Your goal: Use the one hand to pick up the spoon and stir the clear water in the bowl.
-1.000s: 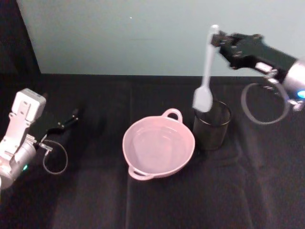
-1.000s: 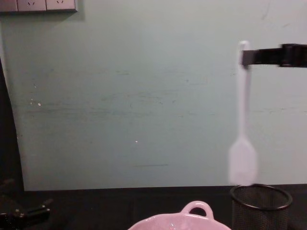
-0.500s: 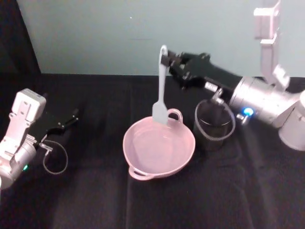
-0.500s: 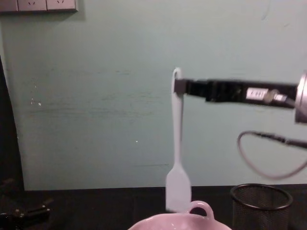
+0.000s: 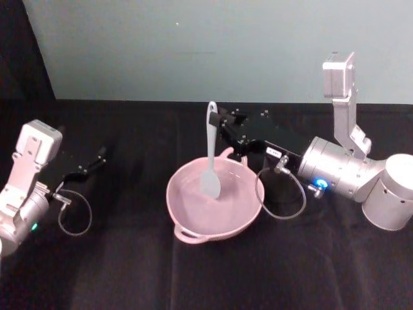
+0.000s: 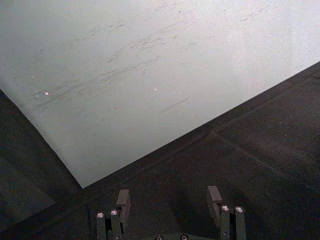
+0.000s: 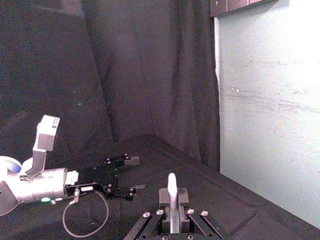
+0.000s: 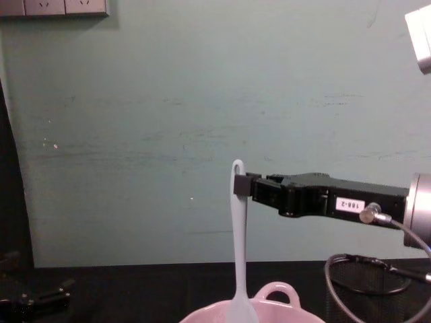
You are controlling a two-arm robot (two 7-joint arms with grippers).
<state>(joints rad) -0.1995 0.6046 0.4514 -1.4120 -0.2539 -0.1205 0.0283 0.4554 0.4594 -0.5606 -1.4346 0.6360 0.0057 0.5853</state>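
Backdrop: pale green wall (image 5: 161, 45) behind, black cloth table (image 5: 129, 271) below, and I'm working over the middle of it.
Idle arm: the left gripper (image 5: 100, 157) is parked just above the cloth at the robot's left, fingers spread with nothing between them.
Working arm: the right gripper (image 5: 222, 126) reaches in level from the robot's right, its tips above the far rim of the bowl (image 5: 169, 194).
Jaws: clenched on the spoon (image 5: 210, 155), pinching the handle just below its hole end.
Spoon: it hangs nearly upright from the jaws, flat head down inside the bowl. In the chest view the head runs out of the bottom of the picture, and I can't tell whether it touches bottom.
Bowl: mid-table, loop handle on the far rim right under the gripper, clear water inside.
Step in hand: I judge the head is in the water, so stirring comes now.
Doing it well: I want small, slow circles at a steady height, with the head kept off the walls so the bowl doesn't skid. The pinch is high on a long handle, so quick turns could swing the head.
Watch: the cable loop (image 5: 257, 192) hangs near the mesh cup (image 8: 390, 303), just right of the bowl.
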